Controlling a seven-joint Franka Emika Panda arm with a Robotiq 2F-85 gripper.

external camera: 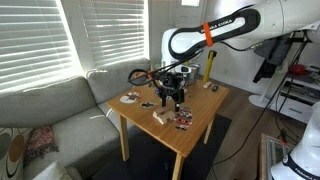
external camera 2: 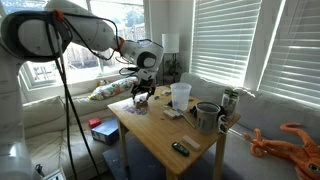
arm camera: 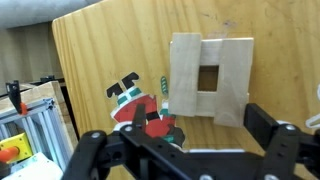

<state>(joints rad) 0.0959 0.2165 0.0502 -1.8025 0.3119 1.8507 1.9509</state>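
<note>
Wrist view: the gripper (arm camera: 176, 132), with matte black, blocky fingers (arm camera: 90, 148), is spread wide and holds nothing. It hangs over a pale wooden table (arm camera: 100, 50) with fine, straight grain. Between and just beyond the fingers lie two things. The first is a small stack of separate blocks of light, unfinished timber, roughly square, with a gap left in its middle and two blocks laid across the others. Just beside it, toward the table's edge, is a small flat printed cutout of a Santa figure (arm camera: 135, 103), irregular in outline, coloured red, green and black. Whether the two touch cannot be told. In an exterior view, the gripper (external camera: 172, 98) hovers clear of the tabletop, with the blocks (external camera: 160, 117) and the figure (external camera: 183, 122) on the near part of the table (external camera: 205, 105), beside a grey fabric sofa (external camera: 50, 110). In an exterior view, a clear plastic cup (external camera 2: 180, 95) and a dull metal mug (external camera 2: 207, 117) stand upright farther along the same table, well apart from the gripper (external camera 2: 143, 95).
</note>
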